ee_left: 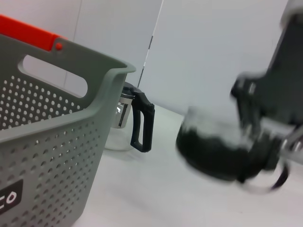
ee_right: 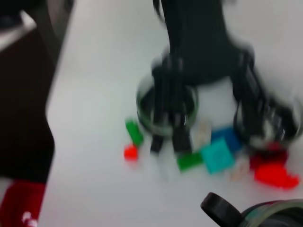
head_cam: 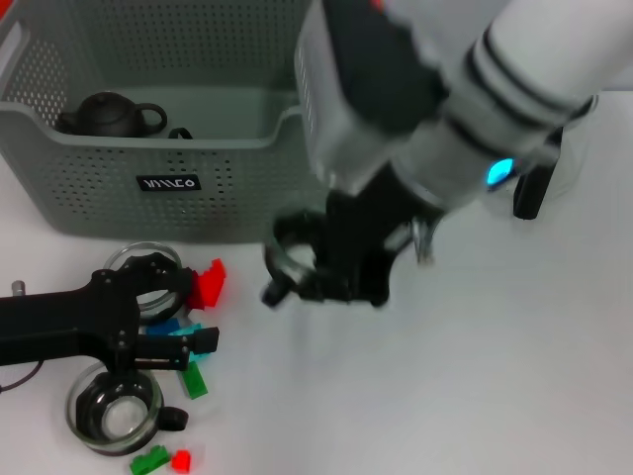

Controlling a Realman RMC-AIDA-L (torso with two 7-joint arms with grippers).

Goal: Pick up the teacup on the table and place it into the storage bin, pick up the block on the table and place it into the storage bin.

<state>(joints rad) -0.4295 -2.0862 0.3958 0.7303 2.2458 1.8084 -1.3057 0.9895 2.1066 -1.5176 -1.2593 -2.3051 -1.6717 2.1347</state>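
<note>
One teacup (head_cam: 290, 265), of clear glass with a dark handle, is in the jaws of the right gripper (head_cam: 346, 267), which close on it from above. It is in front of the storage bin (head_cam: 198, 158), near the bin's front right corner and outside it. The cup hangs clear of the white surface (head_cam: 495, 376), and it is blurred. The bin is grey-green with many small holes, a black label (head_cam: 168, 183) on its front wall and an orange clip (ee_left: 28, 30) on a handle. Inside it, at the far left, stands a dark teapot (head_cam: 107, 115). To the right of the bin, behind the right arm, there is a glass jug (ee_left: 128, 118) with a black handle. The left gripper (head_cam: 193, 341) hovers low at the left front of the surface, pointing to the right; its jaws are wide open. Beneath and around it are a second glass cup (head_cam: 148, 265) and a third one (head_cam: 111, 411), closer to the robot. Among them lie a red block (head_cam: 208, 285), a teal block (head_cam: 183, 327) and a green block (head_cam: 194, 381). At the near edge a small green piece (head_cam: 148, 461) is just beside a small red piece (head_cam: 181, 459).
</note>
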